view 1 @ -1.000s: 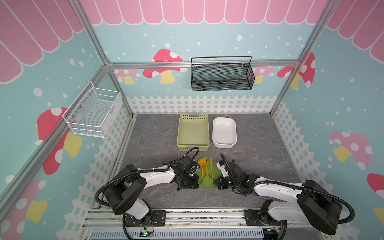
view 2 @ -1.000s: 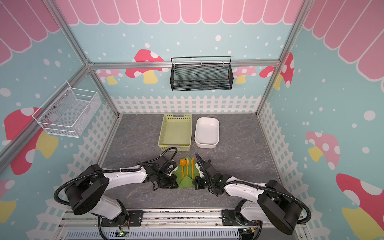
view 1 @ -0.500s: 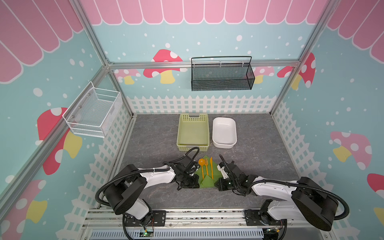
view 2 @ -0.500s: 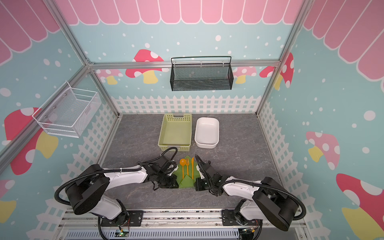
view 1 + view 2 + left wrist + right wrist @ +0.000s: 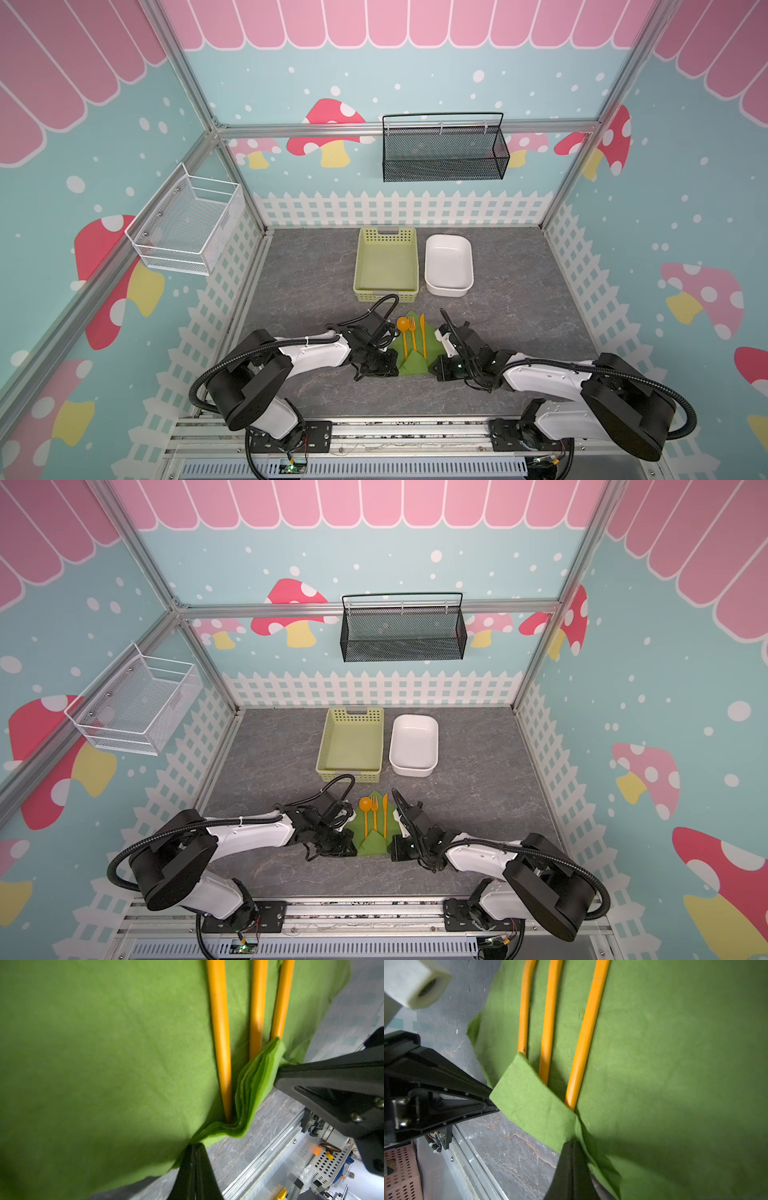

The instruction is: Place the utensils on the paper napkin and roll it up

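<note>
The green paper napkin [image 5: 409,360] lies near the table's front, seen in both top views [image 5: 372,843]. Three orange utensils rest on it side by side: spoon [image 5: 402,326], fork [image 5: 412,332], knife [image 5: 422,334]. The napkin's near corner is folded up over the handle ends as a flap [image 5: 533,1101]. My left gripper [image 5: 194,1146] is shut on the fold's left end [image 5: 397,365]. My right gripper [image 5: 573,1144] is shut on its right end [image 5: 432,368]. The handles [image 5: 220,1032] disappear under the flap.
A pale yellow-green basket [image 5: 386,266] and a white dish [image 5: 449,266] stand just behind the napkin. A black mesh basket [image 5: 442,149] hangs on the back wall, a white wire one [image 5: 187,224] on the left wall. A metal rail [image 5: 374,432] runs along the front.
The right arm has shifted slightly toward the napkin. The left arm and the utensils have hardly moved, and both grippers stay shut.
</note>
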Available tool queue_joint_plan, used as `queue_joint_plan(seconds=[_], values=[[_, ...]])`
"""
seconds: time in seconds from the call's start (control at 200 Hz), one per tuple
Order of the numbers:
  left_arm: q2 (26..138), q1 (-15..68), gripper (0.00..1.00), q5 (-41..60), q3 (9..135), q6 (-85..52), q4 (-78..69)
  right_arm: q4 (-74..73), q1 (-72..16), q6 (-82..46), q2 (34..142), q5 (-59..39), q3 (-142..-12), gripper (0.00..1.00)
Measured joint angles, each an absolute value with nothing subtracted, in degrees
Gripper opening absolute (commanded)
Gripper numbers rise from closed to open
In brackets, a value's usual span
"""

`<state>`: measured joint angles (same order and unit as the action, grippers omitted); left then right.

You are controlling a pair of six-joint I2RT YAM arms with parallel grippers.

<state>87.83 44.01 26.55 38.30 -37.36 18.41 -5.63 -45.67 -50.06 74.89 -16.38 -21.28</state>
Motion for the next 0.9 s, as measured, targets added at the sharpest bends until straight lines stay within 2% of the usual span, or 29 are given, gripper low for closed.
queue_joint_plan(seconds=[0.345,0.585,0.901], values=[[84.2,46.5,0.08,24.8,41.8,-38.7,22.4,-7.1,-45.6,-50.4,75.8,-17.0,-21.3,0.00],[89.4,51.1,0.07,24.5,47.7,-38.9,22.0,-7.2,-45.4,-50.7,75.8,-17.2,-21.3,0.00],[93.4,51.5,0.04,21.9,47.9,-39.7,22.1,-7.6,-45.4,-51.1,75.7,-17.1,-21.0,0.00]])
